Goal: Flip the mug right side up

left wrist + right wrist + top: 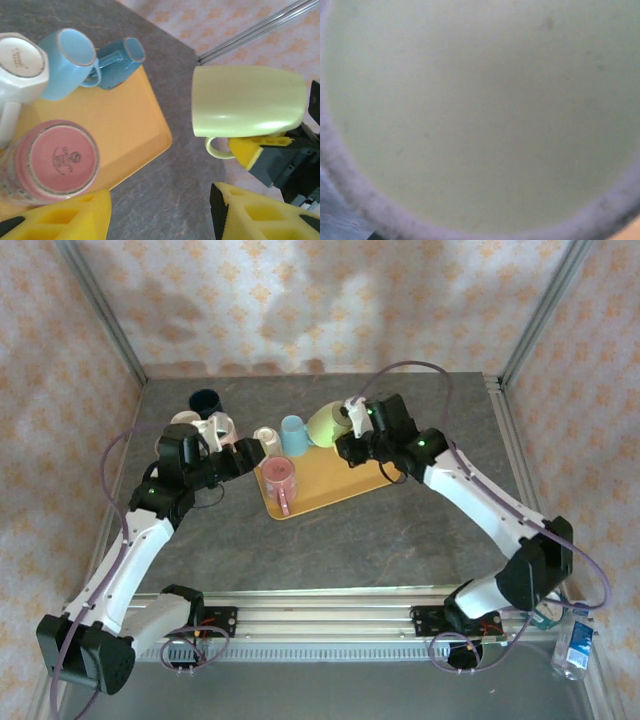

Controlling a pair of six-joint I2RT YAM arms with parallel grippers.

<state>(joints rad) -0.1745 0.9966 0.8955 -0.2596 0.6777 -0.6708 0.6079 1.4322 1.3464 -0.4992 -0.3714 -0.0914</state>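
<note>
Closest to the top camera are the two arm bases (85,655) at the near edge of the counter (400,530). From there the right arm (480,505) reaches to the yellow tray (335,485), and the right jaws hold the pale green mug (326,423) up in the air above the tray's far edge. The left jaws stand at the tray's left edge, near an upside-down pink mug (280,478), and carry nothing. From the left wrist, the two yellow fingers (65,220) of the left jaws are apart, about half wide, with only tray and counter between them. Beyond them the pale green mug (247,100) lies on its side in the air, past the tray's corner, with its handle (217,147) pointing down. One yellow finger (252,149) of the right jaws presses on it just beside the handle, so these jaws are closed narrow on the mug. From the right wrist, the mug's pale surface (480,115) is just in front of the lens, too near to tell which part it is. I judge the turning is about half done. The next move calls for the left jaws to take the mug over from the right jaws, then a free place to set the mug down, and a slow release.
</note>
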